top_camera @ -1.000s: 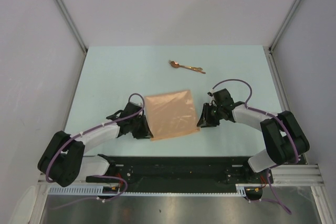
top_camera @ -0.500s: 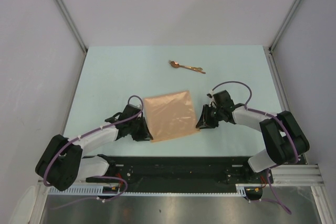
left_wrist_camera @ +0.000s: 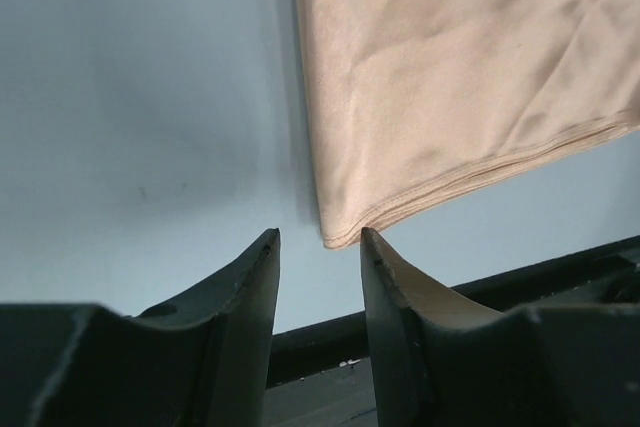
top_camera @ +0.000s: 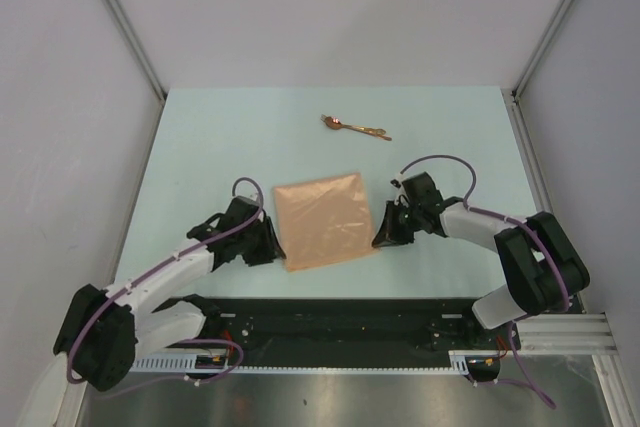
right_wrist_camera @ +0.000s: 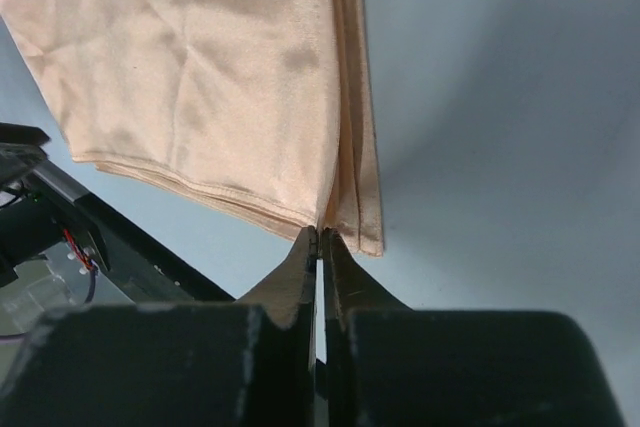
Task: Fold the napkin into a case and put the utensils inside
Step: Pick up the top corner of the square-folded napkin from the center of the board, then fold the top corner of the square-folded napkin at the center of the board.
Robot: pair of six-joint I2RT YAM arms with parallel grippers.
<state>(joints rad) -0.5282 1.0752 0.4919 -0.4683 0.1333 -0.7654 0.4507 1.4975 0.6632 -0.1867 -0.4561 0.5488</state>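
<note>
The peach-orange napkin (top_camera: 322, 219) lies folded into a flat square on the pale table, its layered edges showing at the near corners. Its near left corner (left_wrist_camera: 340, 232) sits just ahead of the tips of my left gripper (left_wrist_camera: 320, 237), which is open and holds nothing. My right gripper (right_wrist_camera: 320, 232) is shut, its tips pinched on a layer of the napkin (right_wrist_camera: 200, 77) at the near right corner. In the top view the left gripper (top_camera: 275, 252) and the right gripper (top_camera: 381, 239) flank the cloth. The copper-gold utensils (top_camera: 355, 126) lie together farther back.
A black rail (top_camera: 330, 312) with the arm bases runs along the near table edge, close behind both grippers. Grey walls and metal posts (top_camera: 125, 22) close in the table (top_camera: 200, 147) on three sides.
The right gripper has closed on the napkin's near right corner. The left gripper has opened, and the left arm has shifted slightly left and nearer.
</note>
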